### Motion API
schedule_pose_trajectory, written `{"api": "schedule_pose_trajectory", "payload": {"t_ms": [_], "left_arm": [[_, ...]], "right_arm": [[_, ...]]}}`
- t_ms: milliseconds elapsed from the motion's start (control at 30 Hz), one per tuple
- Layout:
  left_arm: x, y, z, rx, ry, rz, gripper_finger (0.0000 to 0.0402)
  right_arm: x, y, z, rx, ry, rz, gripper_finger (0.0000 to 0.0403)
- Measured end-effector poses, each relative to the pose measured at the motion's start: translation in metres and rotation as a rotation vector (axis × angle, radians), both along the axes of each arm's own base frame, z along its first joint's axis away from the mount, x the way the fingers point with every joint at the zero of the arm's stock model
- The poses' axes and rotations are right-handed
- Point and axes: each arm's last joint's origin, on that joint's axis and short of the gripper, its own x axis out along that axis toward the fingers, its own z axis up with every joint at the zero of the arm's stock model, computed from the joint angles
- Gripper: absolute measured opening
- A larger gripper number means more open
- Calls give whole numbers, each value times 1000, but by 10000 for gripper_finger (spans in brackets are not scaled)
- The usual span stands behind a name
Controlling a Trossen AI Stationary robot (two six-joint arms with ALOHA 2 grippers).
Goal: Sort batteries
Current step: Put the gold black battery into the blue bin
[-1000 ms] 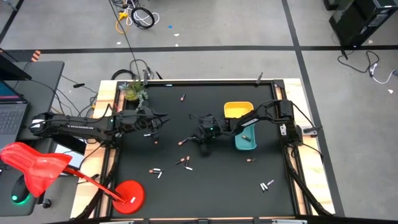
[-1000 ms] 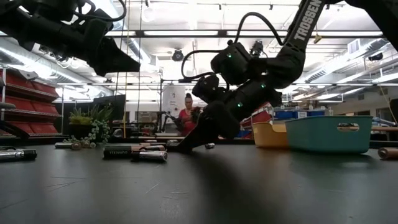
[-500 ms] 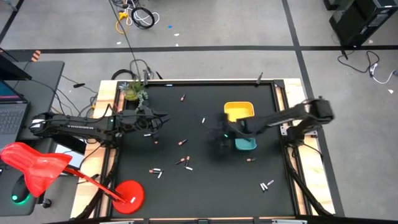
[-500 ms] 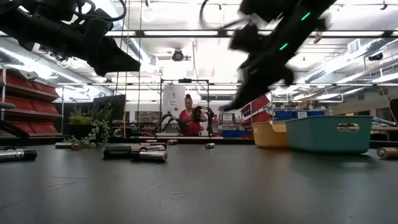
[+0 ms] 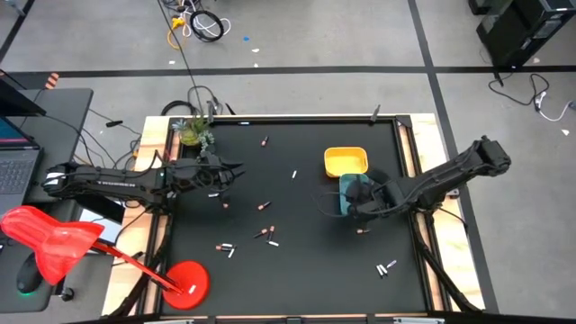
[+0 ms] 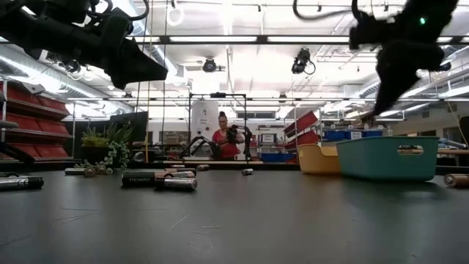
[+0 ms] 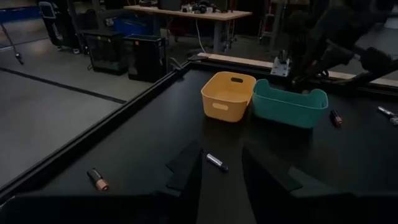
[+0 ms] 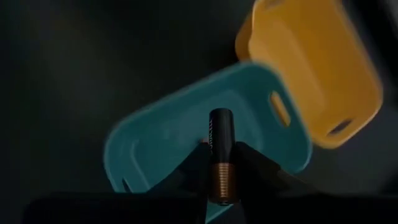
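Note:
Several batteries (image 5: pixel 264 206) lie scattered on the black table; in the low view a few of them (image 6: pixel 157 179) lie on their sides. A yellow tray (image 5: pixel 346 162) and a teal tray (image 5: pixel 343 205) stand side by side at the right. My right gripper (image 5: pixel 355 194) hangs above the teal tray (image 8: pixel 155 149), shut on a dark battery (image 8: pixel 220 134) with a copper end. My left gripper (image 7: pixel 217 177) waits open at the table's left, above the table. A pale battery (image 7: pixel 217 162) lies on the table beyond its fingers. My right gripper pinches the battery between its two fingers at the copper-coloured end (image 8: pixel 221 177). The battery lies along the fingers, and its black end sticks out past their tips. The fingers slant down from above. The battery is lifted clear, over the teal tray.
A small potted plant (image 5: pixel 192 132) stands at the table's far left corner. A raised black rim (image 5: pixel 409 135) runs round the table. One battery (image 5: pixel 363 230) lies just near of the teal tray, and two more (image 5: pixel 387 267) near the right front. A person (image 6: pixel 222 139) sits in the room behind.
My right gripper has risen from the middle of the table and swung toward the right edge. It now hangs above the teal tray and has tipped to point more steeply down.

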Motion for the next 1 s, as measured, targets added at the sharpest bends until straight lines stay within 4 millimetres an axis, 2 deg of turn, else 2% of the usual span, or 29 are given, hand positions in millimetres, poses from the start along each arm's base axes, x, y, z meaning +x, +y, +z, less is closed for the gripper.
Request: {"api": "schedule_pose_trajectory", "payload": {"t_ms": [133, 200, 300, 467, 633, 733, 833, 900, 1000], "left_arm": [[0, 0, 0, 0, -1, 0, 117], [0, 0, 1, 0, -6, 0, 117], [0, 0, 1, 6, -6, -1, 117], [1, 0, 4, 25, -31, -4, 117], [1, 0, 5, 28, -43, -4, 117], [1, 0, 5, 30, -39, -3, 117], [1, 0, 4, 31, -31, -3, 117], [1, 0, 3, 47, -19, -6, 117], [0, 0, 2, 50, -1, -7, 117]], "right_arm": [[-6, -3, -15, 23, 32, -24, 104], [-4, -4, -15, 21, 31, -10, 118], [5, -10, -2, -14, 2, 22, 138], [42, -34, 26, -104, -206, 136, 153], [83, -76, 43, -101, -512, 334, 151], [101, -107, 34, -80, -545, 366, 151], [122, -130, 7, -32, -440, 400, 152], [138, -138, -6, -20, -372, 455, 154], [162, -147, -8, -22, -329, 525, 159]]}}
